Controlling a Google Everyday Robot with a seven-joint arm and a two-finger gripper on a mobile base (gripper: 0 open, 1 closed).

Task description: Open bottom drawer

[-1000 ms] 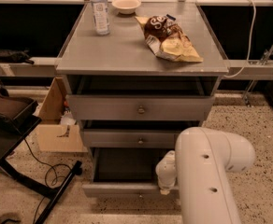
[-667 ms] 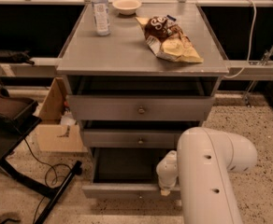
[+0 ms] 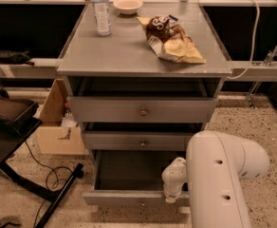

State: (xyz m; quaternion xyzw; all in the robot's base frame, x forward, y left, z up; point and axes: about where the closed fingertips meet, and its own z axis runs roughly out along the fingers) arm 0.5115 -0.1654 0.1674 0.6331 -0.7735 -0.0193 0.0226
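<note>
Drawer: the bottom drawer (image 3: 129, 197) is the lowest of three grey fronts; it stands drawn well out towards the camera, its dark inside open to view behind the front panel
Long axis: its front panel runs left to right across the view; its travel runs straight out towards the camera, square to that panel
Gripper: my gripper (image 3: 173, 192) sits at the right end of the bottom drawer's front, at its top edge, pointing down; whether it touches the panel I cannot say
Grip: my gripper is closed; I cannot tell whether it has hold of anything
Key relation: the bottom drawer's front lies directly under and just left of my gripper; its knob (image 3: 142, 204) is at the middle of that front, left of my gripper and apart from it
Arm: my arm (image 3: 219, 175) rises from the lower right, right of the bottom drawer; its thick white link crosses that drawer's right corner and hides it
Above: the middle drawer (image 3: 141, 140) and top drawer (image 3: 141, 110) sit over the bottom drawer, each set further back than it
Progress: by my judgement the opening is largely done; any further pull would run along the travel axis, towards the camera
Risk: pulling from the right end, off the centre line, could skew the bottom drawer on its runners
</note>
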